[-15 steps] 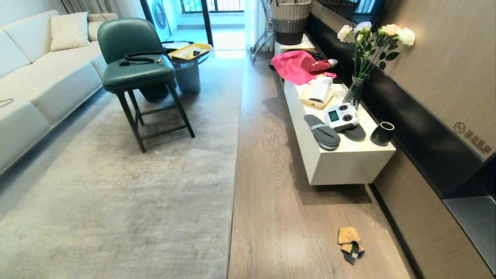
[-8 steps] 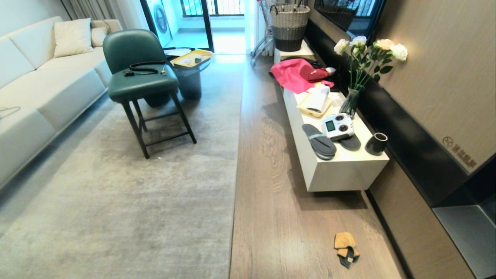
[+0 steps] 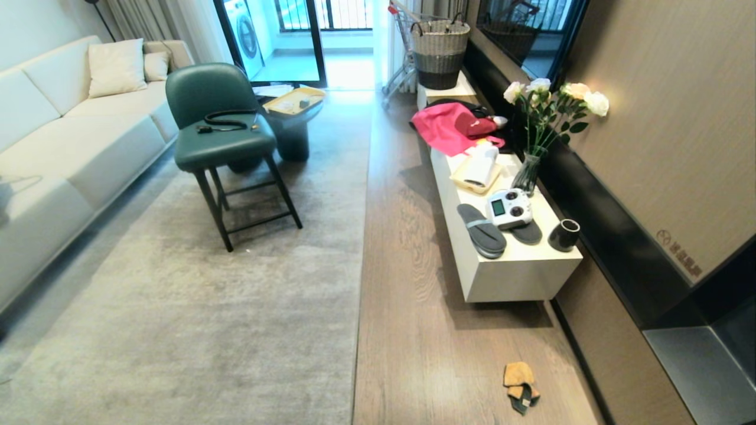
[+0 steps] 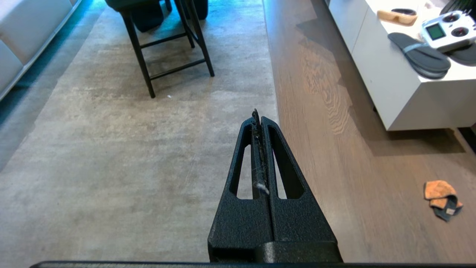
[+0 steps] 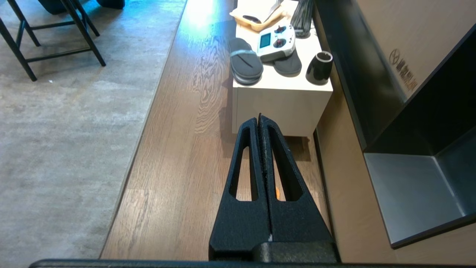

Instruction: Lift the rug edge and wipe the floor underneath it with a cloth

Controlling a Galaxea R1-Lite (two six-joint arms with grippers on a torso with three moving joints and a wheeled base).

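On floor (image 3: 425,330) right of rug edge (image 3: 359,295): cloth (image 3: 520,386) | nearer right end effector (image 5: 260,118) | both end effectors clenched, empty; left end effector (image 4: 257,113) above the rug border

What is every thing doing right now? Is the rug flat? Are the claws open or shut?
Rug edge: flat on the floor, not lifted.
Floor: bare beside the rug.
Cloth: crumpled on the floor, nothing holding it.
Left claw: shut, empty, above the rug.
Right claw: shut, empty, above the floor.
Slippers: lying on the white cabinet.
Flowers: upright in a vase.
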